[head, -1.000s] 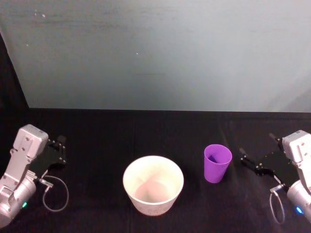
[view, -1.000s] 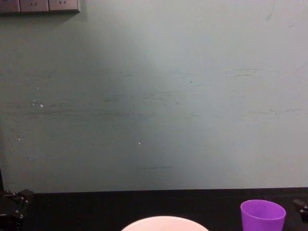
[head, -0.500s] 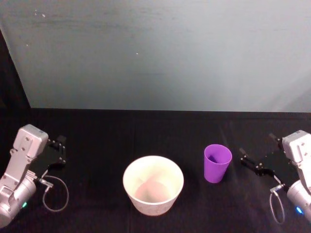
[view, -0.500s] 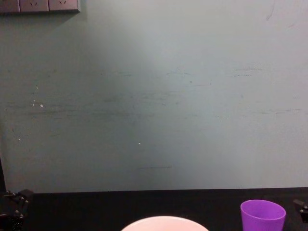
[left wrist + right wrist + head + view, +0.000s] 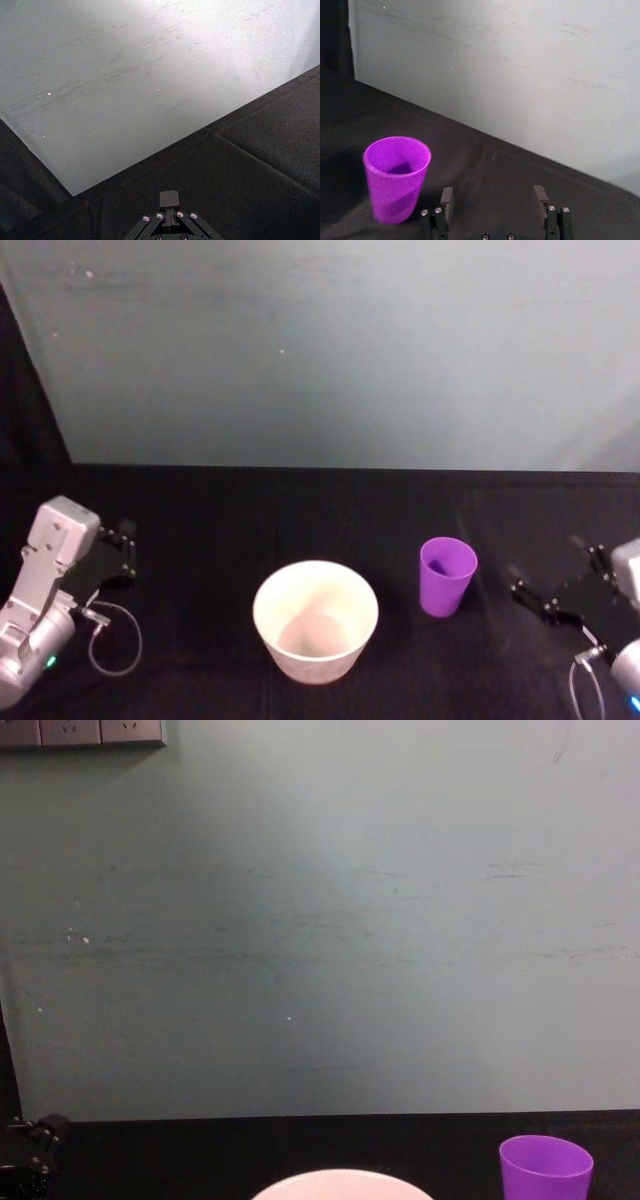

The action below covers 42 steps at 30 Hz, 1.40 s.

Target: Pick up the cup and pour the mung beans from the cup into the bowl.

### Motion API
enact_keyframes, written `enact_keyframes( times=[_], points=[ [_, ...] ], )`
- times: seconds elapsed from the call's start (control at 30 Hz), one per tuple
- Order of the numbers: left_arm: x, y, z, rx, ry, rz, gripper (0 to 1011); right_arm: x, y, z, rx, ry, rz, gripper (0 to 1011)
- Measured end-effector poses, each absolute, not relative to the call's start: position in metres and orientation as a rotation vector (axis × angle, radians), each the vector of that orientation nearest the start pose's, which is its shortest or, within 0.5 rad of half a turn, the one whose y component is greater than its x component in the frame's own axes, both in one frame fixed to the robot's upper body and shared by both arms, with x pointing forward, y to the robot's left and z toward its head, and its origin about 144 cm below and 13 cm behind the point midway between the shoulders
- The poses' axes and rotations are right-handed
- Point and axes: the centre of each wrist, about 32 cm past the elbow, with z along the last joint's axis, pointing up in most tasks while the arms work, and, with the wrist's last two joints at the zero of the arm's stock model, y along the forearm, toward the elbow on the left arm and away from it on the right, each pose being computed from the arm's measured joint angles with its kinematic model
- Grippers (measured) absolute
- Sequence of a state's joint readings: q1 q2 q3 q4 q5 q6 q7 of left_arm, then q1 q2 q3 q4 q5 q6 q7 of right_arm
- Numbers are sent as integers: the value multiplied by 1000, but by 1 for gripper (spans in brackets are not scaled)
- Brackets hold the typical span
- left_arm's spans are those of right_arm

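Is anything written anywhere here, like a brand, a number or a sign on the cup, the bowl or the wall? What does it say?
No text can be read anywhere.
Small purple plastic cup: plain, no label.
Wide pinkish-white round bowl: plain, no mark.
Grey-green wall: only scuffs and specks.
Grey wall sockets: no legible marking.
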<state>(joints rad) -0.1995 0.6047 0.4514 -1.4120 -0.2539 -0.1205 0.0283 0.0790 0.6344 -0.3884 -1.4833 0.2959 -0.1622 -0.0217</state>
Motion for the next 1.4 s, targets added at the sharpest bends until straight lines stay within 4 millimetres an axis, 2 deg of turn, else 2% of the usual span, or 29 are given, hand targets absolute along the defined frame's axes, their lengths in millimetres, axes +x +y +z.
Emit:
enact_keyframes(
  times=[0.23,0.5,0.9,1.4],
  points=[
    [489,310,1140,304,-285,1248,0,436,-320,1115,-165,-154,-1195,1004],
    [489,310,1140,304,-285,1248,0,429,-308,1096,-81,-70,-1110,1004],
    [489,310,1140,304,-285,1248,0,454,-296,1083,3,10,-1038,1004],
    [489,310,1140,304,-285,1248,0,482,-287,1093,-14,-4,-1027,1004]
  ],
)
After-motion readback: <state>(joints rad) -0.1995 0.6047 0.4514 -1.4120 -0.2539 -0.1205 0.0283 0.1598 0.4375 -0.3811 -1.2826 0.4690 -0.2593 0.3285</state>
